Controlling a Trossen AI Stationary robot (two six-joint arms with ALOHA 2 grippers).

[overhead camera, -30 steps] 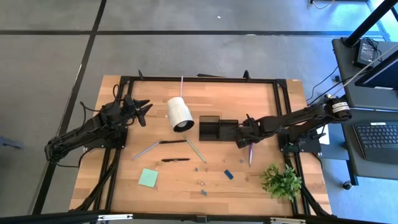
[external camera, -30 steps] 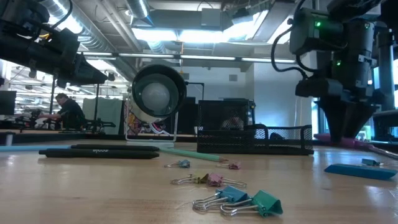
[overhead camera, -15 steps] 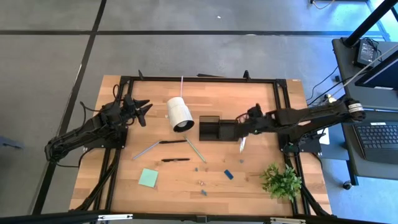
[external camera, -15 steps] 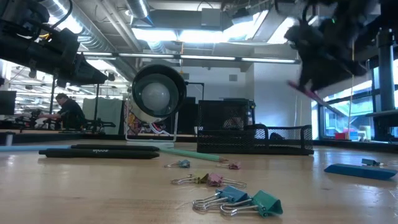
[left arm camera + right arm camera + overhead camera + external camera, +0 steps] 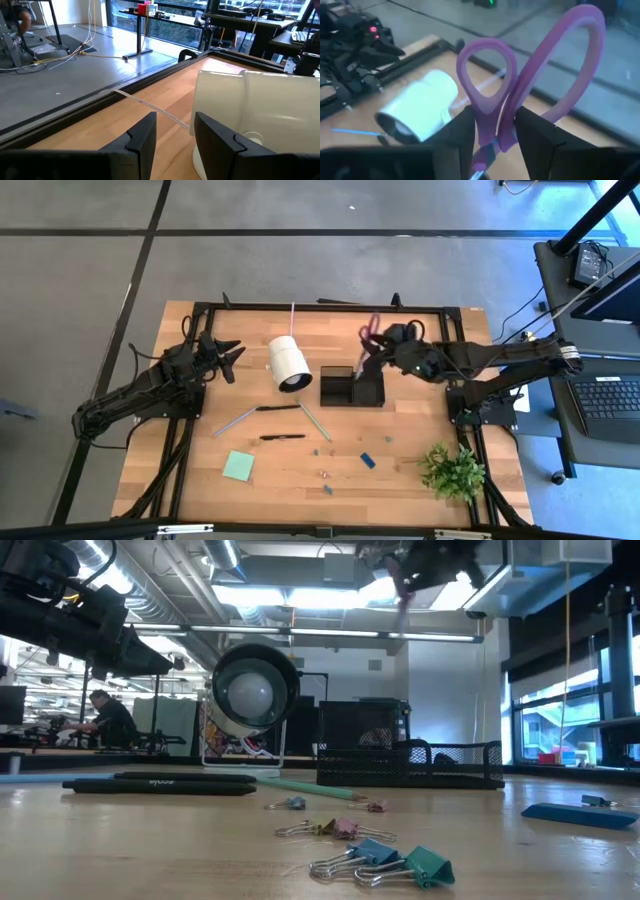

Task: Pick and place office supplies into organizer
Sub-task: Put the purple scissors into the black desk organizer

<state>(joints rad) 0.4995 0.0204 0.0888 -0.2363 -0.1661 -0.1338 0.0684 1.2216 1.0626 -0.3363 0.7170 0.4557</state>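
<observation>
My right gripper [image 5: 380, 350] is high above the table, over the black organizer [image 5: 352, 387], and is shut on the purple-handled scissors [image 5: 368, 338]. In the right wrist view the two handle loops [image 5: 535, 65] rise past the fingers. The low view shows this gripper [image 5: 420, 560] at the top edge. My left gripper [image 5: 226, 356] waits open at the far left, beside the white roll [image 5: 288, 362]. Dark pens [image 5: 280, 408], light pencils [image 5: 314, 421], a mint sticky pad [image 5: 238, 466], blue bits [image 5: 368, 461] and clips [image 5: 380, 858] lie flat on the table. My right gripper pinches the scissors between its two fingers just below the handle loops [image 5: 492, 142]. The fingers come from the table's right side, slanting a little down. The scissors are lifted clear, handles up and blades [image 5: 358, 368] pointing down toward the organizer.
The white roll lies on its side left of the organizer. A green plant [image 5: 453, 470] stands at the near right corner. A thin light stick [image 5: 292, 315] lies at the far edge. A black frame [image 5: 320, 306] runs around the table.
My right gripper has risen from the table beside the organizer's right end and gone toward the far left, to above the organizer. It has rolled and tipped from pointing down toward level. The scissors have come up off the table with it and turned handles up.
</observation>
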